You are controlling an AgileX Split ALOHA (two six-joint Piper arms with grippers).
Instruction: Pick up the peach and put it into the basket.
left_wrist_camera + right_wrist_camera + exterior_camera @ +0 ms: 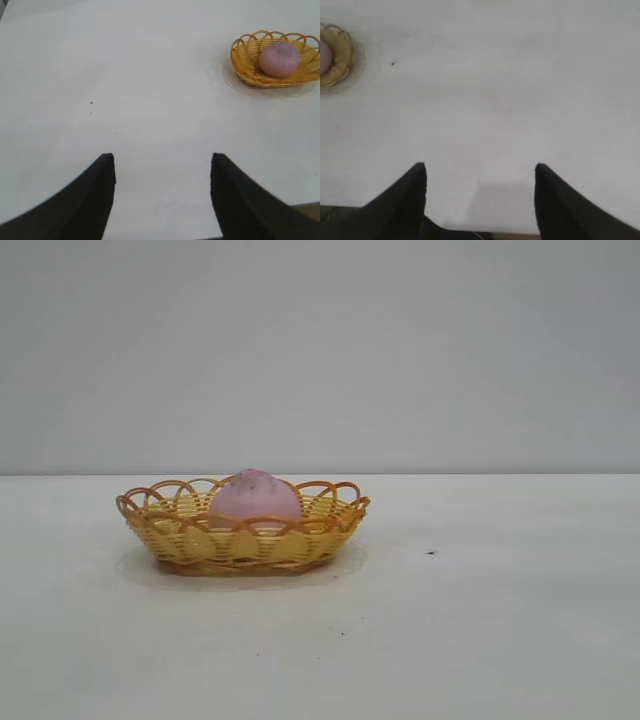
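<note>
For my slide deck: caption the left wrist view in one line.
Peach resting inside the wicker basket on the white table, open left end effector empty.

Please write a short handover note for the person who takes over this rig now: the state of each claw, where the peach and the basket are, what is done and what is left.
Left claw: open, empty, over bare table, away from the basket.
Right claw: open, empty, over bare table too, basket off to one side.
Peach: sits inside the basket, pointed top up, nothing touching it.
Basket: upright on the table.
Done: peach is in the basket.
Left: nothing on the peach; at most, park both arms.
</note>
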